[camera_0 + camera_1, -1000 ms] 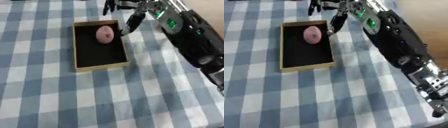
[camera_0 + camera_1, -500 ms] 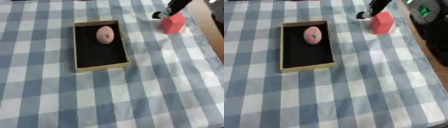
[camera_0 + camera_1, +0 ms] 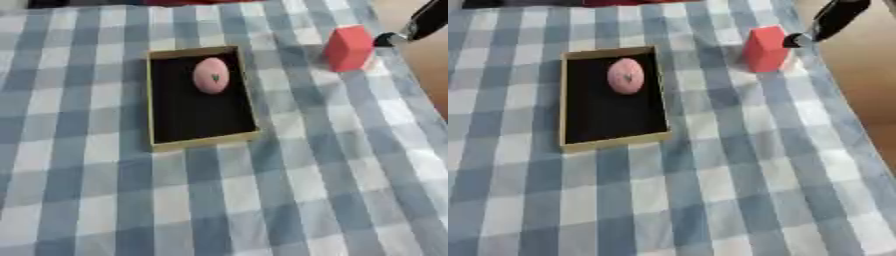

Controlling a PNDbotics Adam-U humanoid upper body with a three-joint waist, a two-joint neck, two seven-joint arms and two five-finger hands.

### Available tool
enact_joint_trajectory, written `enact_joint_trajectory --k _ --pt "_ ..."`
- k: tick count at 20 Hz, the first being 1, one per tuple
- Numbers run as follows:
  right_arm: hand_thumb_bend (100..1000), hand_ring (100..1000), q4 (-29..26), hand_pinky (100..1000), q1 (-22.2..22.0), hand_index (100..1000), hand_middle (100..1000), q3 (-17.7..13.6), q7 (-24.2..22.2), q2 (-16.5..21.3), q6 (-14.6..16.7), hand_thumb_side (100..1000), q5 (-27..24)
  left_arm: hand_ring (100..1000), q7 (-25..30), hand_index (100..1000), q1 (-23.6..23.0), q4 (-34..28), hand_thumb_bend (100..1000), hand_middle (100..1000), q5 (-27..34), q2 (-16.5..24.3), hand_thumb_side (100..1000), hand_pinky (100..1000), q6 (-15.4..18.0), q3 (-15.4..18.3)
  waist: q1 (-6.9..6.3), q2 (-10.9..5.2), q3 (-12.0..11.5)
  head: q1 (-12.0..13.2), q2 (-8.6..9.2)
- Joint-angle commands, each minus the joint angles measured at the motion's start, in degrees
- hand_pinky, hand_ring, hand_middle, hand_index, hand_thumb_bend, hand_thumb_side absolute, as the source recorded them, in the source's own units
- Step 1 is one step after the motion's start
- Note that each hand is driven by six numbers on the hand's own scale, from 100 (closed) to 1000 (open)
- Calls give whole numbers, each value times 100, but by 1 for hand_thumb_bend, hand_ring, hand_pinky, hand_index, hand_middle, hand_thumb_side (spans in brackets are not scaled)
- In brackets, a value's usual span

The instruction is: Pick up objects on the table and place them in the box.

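Swung clear of the box (image 3: 200, 143) since a second ago, right hand (image 3: 830, 20) now just beside the red block (image 3: 764, 49) near the tabletop's far right edge, finger spread impossible to tell; pink egg-shaped object (image 3: 211, 75) already boxed; next: close round the block.

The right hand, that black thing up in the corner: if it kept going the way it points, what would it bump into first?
Probably the red block. What shows of the right hand slants down toward the block's right side, its tip just beside it. Depth is unclear, so it might pass behind and meet the checked tablecloth instead.
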State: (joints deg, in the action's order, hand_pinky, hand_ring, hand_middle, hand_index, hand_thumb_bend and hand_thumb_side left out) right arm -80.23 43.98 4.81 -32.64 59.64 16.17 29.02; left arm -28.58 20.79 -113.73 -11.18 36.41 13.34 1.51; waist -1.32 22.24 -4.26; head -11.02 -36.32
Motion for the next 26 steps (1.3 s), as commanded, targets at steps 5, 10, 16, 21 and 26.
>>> enact_joint_trajectory --k 5,10,16,21,26 --pt "550 877 355 803 84 926 890 -163 67 289 208 120 201 855 8 857 113 -86 100 781 -30 248 860 860 21 37 -3 -43 14 67 347" --pt "550 883 717 810 242 932 901 -163 167 210 246 119 445 856 30 857 151 -86 100 781 -16 260 862 860 25 15 4 2 -10 61 525" --pt "534 887 1077 812 458 936 917 -123 182 52 352 124 597 856 60 857 179 -86 100 781 2 276 863 860 19 -7 1 58 -50 -1 528" --pt "587 905 1327 826 637 951 932 -95 54 -70 345 126 772 857 86 857 210 -86 100 781 17 282 863 860 22 -35 16 113 -77 -50 474" --pt "593 910 1476 829 726 956 937 -60 -131 -163 403 148 919 857 98 857 220 -86 100 781 29 284 864 860 23 -47 33 165 -119 -71 444"
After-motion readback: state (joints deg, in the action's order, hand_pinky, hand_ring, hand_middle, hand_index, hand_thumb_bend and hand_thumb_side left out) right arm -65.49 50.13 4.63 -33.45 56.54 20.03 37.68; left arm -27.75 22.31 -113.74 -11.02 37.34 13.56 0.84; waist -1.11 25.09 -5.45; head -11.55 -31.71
